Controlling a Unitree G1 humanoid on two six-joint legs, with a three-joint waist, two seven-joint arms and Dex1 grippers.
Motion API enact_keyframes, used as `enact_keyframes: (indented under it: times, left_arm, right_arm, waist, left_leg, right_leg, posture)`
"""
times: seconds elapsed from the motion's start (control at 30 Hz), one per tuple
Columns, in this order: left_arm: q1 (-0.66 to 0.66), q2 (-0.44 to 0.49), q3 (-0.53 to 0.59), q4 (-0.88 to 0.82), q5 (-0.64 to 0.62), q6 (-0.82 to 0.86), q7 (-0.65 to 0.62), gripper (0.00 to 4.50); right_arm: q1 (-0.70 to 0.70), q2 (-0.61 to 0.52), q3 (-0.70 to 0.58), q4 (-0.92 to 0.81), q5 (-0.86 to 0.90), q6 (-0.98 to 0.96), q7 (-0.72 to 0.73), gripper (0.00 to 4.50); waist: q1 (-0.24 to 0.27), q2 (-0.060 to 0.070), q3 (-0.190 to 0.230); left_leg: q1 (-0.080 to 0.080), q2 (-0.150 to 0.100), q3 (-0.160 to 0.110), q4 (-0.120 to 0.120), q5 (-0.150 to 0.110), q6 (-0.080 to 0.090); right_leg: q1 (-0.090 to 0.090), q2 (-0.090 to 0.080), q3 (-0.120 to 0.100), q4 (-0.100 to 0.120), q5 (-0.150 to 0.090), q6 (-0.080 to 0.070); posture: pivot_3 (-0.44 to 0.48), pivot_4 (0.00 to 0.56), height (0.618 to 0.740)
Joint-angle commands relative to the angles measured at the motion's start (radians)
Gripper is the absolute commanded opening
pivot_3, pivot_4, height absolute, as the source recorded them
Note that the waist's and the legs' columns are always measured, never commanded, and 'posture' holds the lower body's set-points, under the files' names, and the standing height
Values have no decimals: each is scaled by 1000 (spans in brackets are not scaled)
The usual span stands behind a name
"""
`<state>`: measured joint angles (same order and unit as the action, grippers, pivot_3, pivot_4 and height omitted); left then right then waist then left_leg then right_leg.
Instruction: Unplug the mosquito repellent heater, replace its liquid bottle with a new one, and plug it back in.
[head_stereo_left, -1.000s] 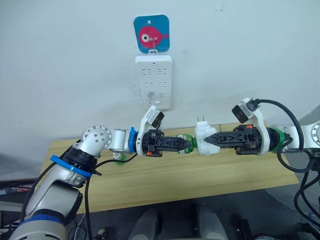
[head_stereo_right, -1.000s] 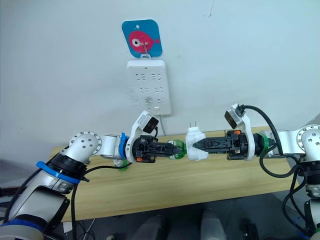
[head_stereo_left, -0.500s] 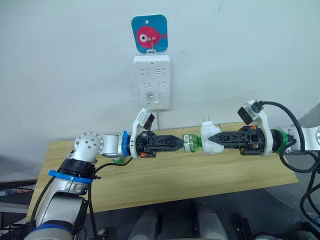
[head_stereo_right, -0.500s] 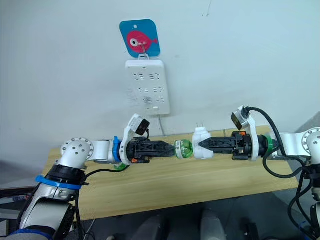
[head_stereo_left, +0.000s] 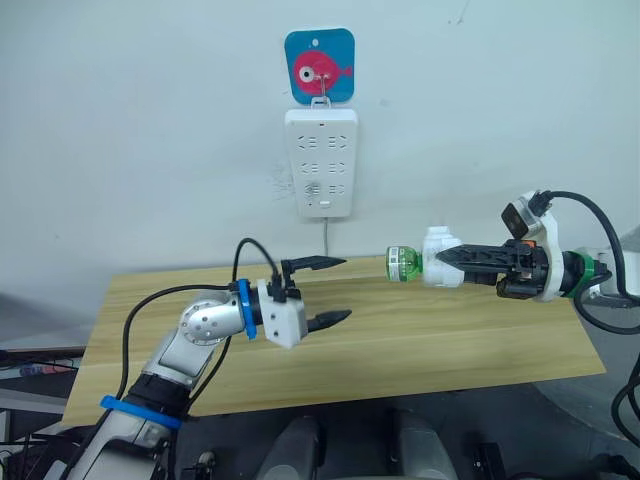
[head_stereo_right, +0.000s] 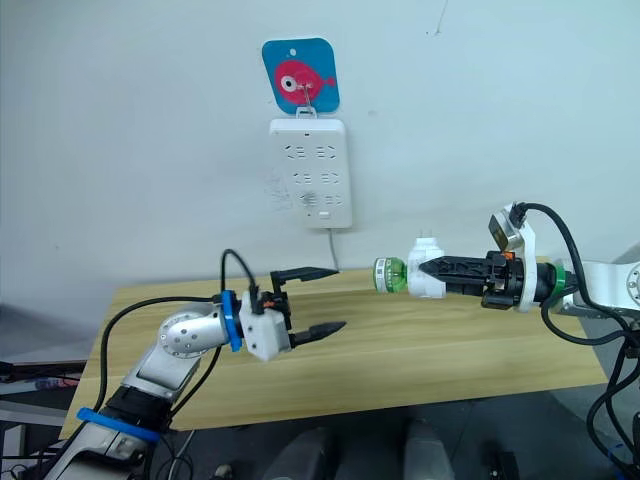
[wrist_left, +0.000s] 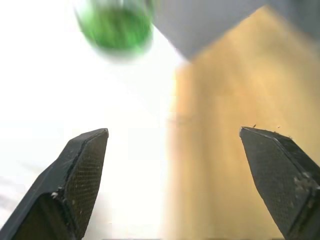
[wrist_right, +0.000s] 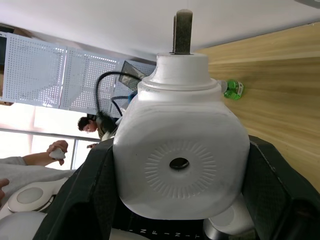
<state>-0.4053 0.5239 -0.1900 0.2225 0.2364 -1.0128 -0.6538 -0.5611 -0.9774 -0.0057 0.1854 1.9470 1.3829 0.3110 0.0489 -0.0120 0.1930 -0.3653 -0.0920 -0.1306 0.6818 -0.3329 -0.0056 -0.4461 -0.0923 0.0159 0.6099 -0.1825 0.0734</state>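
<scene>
Left gripper (head_stereo_left: 322, 293) hangs over the table (head_stereo_left: 400, 345) with its fingers spread wide, nothing in it. Up on the wall the power strip (head_stereo_left: 322, 162) has nothing plugged in, so the unplugging looks done. Right gripper (head_stereo_left: 447, 258) is clamped on the heater (head_stereo_left: 440, 270), held in the air above the table's right part. It's a small white rounded unit, prongs pointing up, with a green bottle (head_stereo_left: 401, 264) sticking out sideways. Can't tell if that's the new bottle; plugging back in is definitely left
</scene>
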Motion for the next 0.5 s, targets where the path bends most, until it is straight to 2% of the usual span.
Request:
enact_keyframes:
  times: [0.03,0.2,0.5]
  left_arm:
    - [-83,-40,32,61,131,-161,135,4473]
    - [-164,-66,11,132,218,-248,230,4473]
    - [-245,-79,-26,205,316,-286,333,4473]
  right_arm:
    - [-40,5,-6,-9,25,10,4,2971]
    - [-70,33,15,-3,25,15,-2,2971]
    - [-55,75,19,-41,25,12,-15,2971]
  waist:
    - [2,0,0]
    - [1,0,0]
    - [1,0,0]
  left_leg:
    - [0,0,0,0,0,0]
    - [0,0,0,0,0,1]
    - [0,-1,-1,0,0,1]
  right_leg:
    - [0,0,0,0,0,0]
    - [0,0,0,1,0,1]
    - [0,1,-1,1,1,1]
  posture:
    - [44,205,740]
    - [41,205,740]
    - [34,207,740]
